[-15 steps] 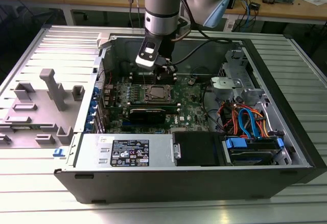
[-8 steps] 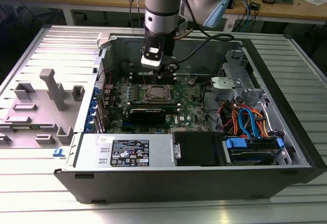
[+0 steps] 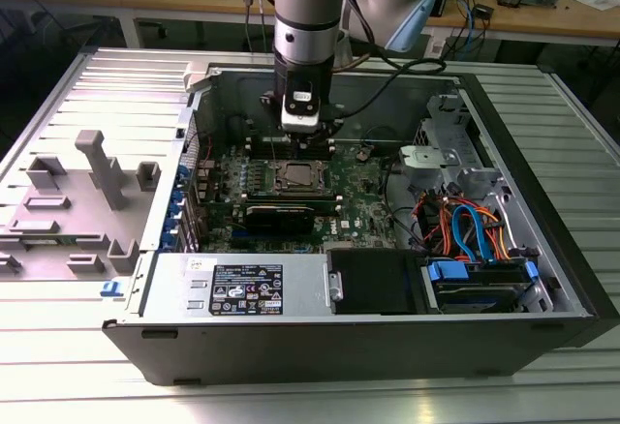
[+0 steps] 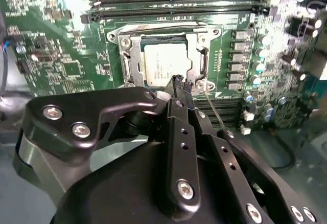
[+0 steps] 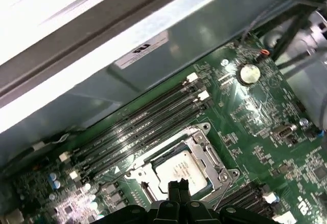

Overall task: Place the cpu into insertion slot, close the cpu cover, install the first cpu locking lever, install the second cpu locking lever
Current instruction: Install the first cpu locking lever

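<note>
The cpu (image 4: 163, 65) lies flat in the insertion slot (image 4: 166, 29) on the green board, its silver top facing up. The cpu cover (image 4: 130, 60) lies down over it, framing the chip. A thin metal locking lever (image 4: 213, 109) slants away from the socket's edge beside my fingertips. My gripper (image 4: 179, 81) hangs just above the socket's rim, fingers shut together with nothing seen between them. In the first wrist view the gripper (image 5: 176, 185) sits at the edge of the cpu (image 5: 179, 170) and the cover (image 5: 212, 157). In the exterior view the gripper (image 3: 308, 138) hovers over the cpu (image 3: 298, 177).
Long black memory slots (image 4: 173, 1) run beside the socket. A power supply (image 3: 242, 284) and a black box (image 3: 373, 279) line the case's near wall. Coloured cables (image 3: 465, 230) fill the exterior view's right. Grey fixtures (image 3: 97, 167) stand outside the case on the exterior view's left.
</note>
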Controlling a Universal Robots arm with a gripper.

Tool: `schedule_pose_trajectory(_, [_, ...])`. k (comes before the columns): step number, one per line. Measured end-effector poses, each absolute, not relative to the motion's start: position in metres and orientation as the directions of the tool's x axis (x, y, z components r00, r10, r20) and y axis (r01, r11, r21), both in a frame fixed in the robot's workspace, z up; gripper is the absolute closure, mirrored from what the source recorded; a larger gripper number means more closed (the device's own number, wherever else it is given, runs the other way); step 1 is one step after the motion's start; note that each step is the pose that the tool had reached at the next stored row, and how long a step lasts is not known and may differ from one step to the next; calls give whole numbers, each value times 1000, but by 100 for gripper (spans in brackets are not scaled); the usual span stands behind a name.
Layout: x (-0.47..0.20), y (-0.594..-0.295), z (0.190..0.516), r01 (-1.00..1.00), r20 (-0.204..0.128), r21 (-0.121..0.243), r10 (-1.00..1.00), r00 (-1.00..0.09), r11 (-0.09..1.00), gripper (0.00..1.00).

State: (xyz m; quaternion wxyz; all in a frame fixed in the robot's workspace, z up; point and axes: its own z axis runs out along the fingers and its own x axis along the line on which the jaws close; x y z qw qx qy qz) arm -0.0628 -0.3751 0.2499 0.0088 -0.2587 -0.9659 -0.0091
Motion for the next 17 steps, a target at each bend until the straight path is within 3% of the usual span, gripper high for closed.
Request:
schedule_pose_trajectory(3, [-65, -375, 250, 421, 21, 14, 421, -907, 907, 89])
schedule_pose_trajectory(17, [-84, -375, 268, 418, 4, 22, 418, -908, 908, 89])
